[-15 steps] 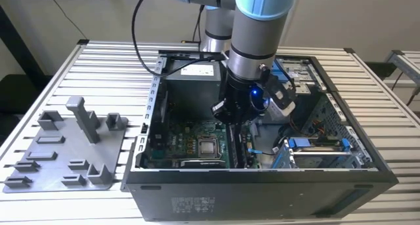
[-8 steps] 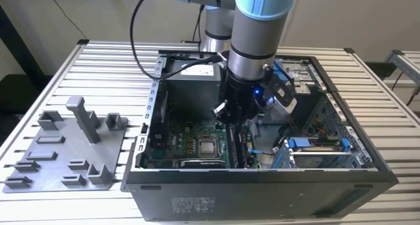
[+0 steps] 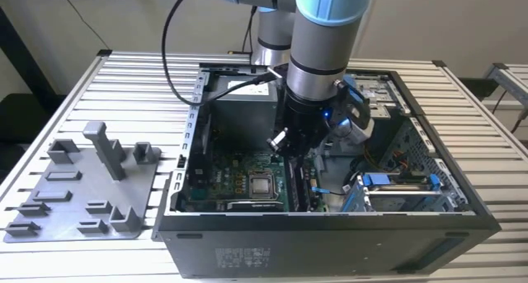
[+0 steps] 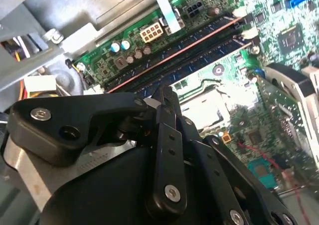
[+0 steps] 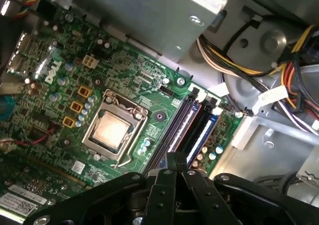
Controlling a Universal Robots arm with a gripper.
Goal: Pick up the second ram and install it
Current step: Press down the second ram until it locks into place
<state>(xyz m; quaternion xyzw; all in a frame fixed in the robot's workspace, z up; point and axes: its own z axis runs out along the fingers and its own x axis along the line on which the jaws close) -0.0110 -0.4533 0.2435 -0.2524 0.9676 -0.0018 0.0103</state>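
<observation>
A table made of pale metal slats stands by a plain wall. On it sits a big black computer case with its side off, so I can look right in. Next to the case, toward the exterior view's left, lies a grey plastic tray with little blocks sticking up from it.

The robot arm comes down from above and reaches into the case. A black cable loops down beside it.

At the bottom of the case is the green motherboard. In the middle of it is a square silver chip in a metal frame. Beside the chip run the long black sockets, lying side by side. Past the sockets is a bunch of coloured wires.

The gripper hangs right over the sockets, near one end of them. In both wrist views its two black fingers are pressed tight together at the tips. I cannot see anything between them.

The second ram looks to be standing in one of the sockets, the one nearer the chip. It is a long dark stick with pale patches on it, right below the fingertips. I cannot tell if the tips touch it. I also cannot tell if it is pushed all the way down.
</observation>
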